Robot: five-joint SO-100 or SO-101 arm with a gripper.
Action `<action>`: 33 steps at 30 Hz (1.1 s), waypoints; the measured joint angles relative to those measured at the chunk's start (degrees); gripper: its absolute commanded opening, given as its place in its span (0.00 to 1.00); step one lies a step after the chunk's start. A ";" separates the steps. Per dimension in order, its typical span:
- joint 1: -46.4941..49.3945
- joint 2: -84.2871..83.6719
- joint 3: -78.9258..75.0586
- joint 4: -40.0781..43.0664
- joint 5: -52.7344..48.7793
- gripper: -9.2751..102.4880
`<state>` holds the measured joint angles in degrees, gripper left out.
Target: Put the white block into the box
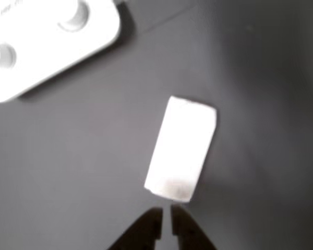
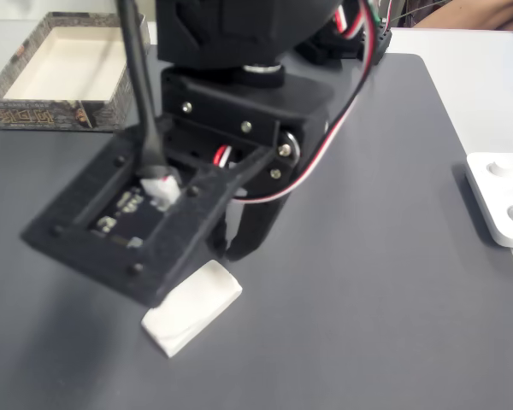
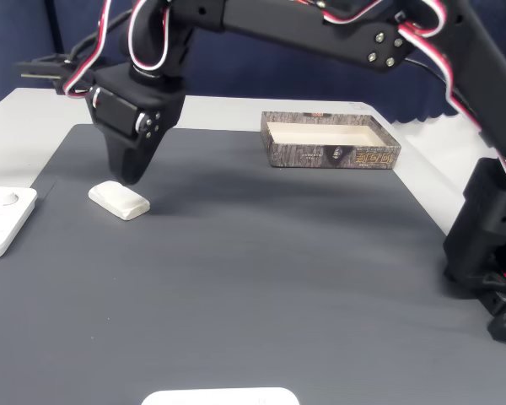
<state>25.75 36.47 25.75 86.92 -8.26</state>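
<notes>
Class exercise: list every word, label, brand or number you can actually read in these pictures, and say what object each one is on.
No text can be read.
Box: gold lettering on its dark patterned front wall, too small and blurred to read; the same in a fixed view.
White plate: faint grey marks at its upper left edge, too blurred to read.
White block: no marking.

I see the white block [image 1: 181, 148] at centre, tilted toward 1 o'clock | my gripper [image 1: 166, 217] at 6 o'clock, tips nearly together, just below it | white plate [image 1: 47, 41] at 10 o'clock.
</notes>
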 measured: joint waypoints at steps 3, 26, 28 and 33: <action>0.26 -2.37 -3.16 0.09 -1.49 0.07; 3.43 -12.13 -21.71 5.45 -2.29 0.11; 3.43 -13.18 -22.50 5.45 -3.16 0.13; 3.43 -15.21 -24.70 5.45 -4.83 0.12</action>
<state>29.18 21.27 1.05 92.37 -13.10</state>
